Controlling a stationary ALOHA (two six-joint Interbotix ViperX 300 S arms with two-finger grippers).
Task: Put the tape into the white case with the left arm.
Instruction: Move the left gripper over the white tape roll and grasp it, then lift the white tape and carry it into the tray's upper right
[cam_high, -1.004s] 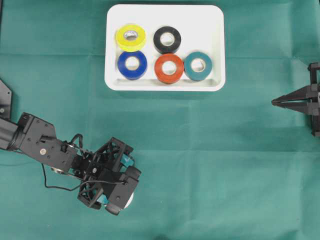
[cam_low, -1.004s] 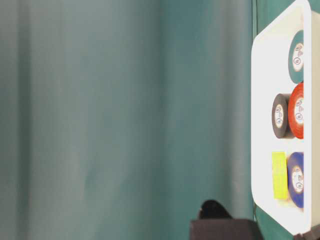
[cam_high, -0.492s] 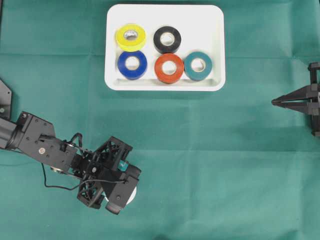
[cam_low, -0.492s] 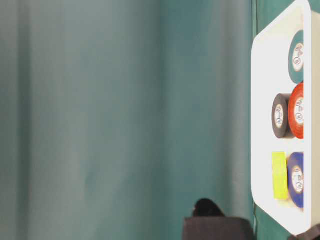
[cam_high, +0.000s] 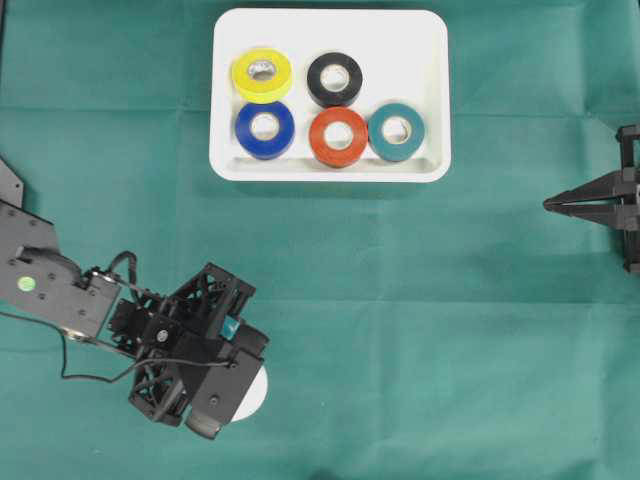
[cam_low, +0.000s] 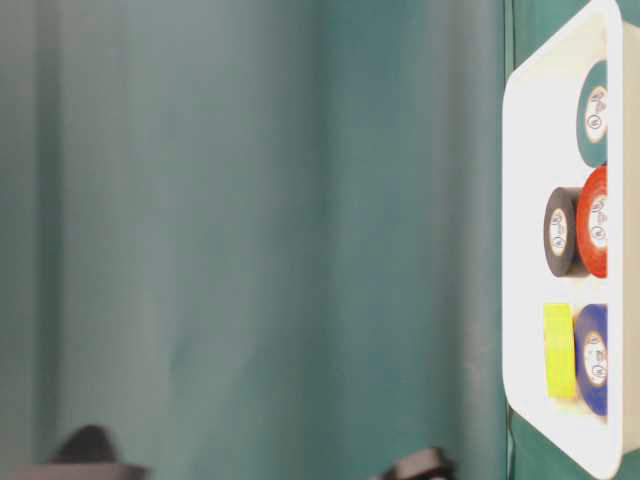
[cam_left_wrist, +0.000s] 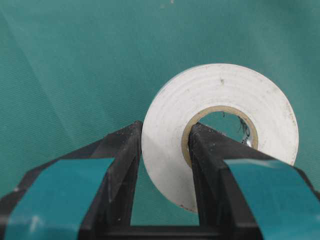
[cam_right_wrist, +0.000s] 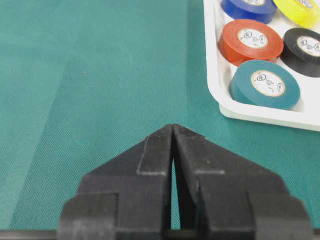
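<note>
Since the earlier overhead frame, the left gripper (cam_left_wrist: 162, 155) has been clamped onto the white tape (cam_left_wrist: 220, 125) and raised higher above the table; one finger is seen inside the roll's core, the other against its outer face. No writing can be read on that roll. Farther up, the white case (cam_high: 430, 60) holds five rolls whose core labels are too small to read. At right, the right gripper (cam_right_wrist: 173, 131) is pressed closed, empty.
</note>
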